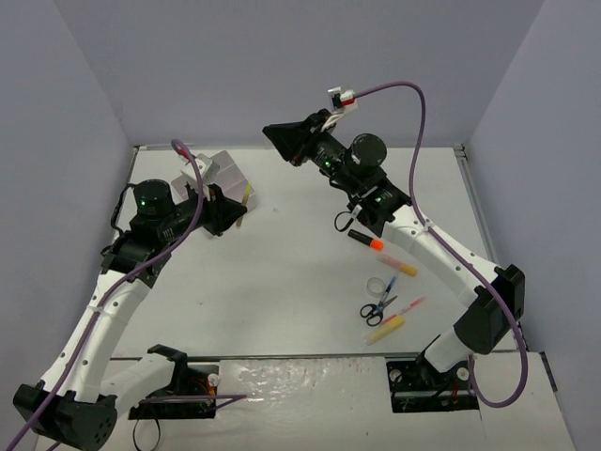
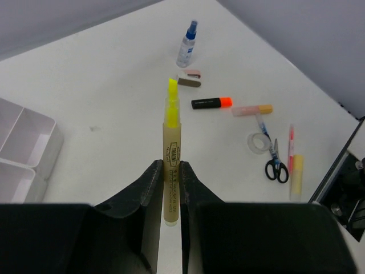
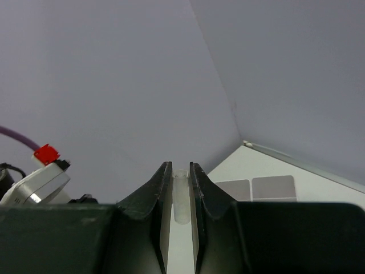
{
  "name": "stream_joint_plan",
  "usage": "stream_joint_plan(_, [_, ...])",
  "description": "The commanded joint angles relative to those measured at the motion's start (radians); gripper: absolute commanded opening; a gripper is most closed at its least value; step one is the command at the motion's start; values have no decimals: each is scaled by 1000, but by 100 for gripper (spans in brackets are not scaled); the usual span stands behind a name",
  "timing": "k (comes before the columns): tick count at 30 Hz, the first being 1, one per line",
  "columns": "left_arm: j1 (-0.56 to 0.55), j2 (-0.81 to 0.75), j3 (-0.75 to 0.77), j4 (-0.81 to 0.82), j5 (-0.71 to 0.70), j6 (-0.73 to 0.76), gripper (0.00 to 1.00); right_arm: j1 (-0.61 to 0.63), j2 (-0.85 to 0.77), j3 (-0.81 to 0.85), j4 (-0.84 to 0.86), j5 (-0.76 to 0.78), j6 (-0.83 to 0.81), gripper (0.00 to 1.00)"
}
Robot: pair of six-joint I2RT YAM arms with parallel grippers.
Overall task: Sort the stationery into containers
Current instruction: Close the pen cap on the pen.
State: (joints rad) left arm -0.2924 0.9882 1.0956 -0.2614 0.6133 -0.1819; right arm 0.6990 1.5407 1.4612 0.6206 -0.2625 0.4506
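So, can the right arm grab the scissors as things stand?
Probably not: its pincer is shut on a small clear tube and lifted off the table. The scissors themselves lie uncovered.

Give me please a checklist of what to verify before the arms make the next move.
1. Left gripper shut on the yellow highlighter: ok.
2. Highlighter tip capped: not ok, it is bare.
3. Right gripper shut on the small clear tube: ok.
4. Whether that tube is the cap: cannot tell.
5. White tray beside the left gripper, visible compartments free: ok.
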Motion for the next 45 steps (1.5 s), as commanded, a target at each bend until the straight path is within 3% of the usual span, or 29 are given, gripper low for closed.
stream_joint_plan(1, [4, -29, 5, 279, 107, -140, 0, 66, -85, -49, 208, -20, -58, 0])
stream_joint_plan(9, [-9, -51, -100, 431, 112, -235, 0, 76, -127, -124, 224, 17, -78, 0])
stream_joint_plan(45, [-13, -85, -125, 450, 31, -189, 0, 86, -5, -132, 286, 25, 45, 0])
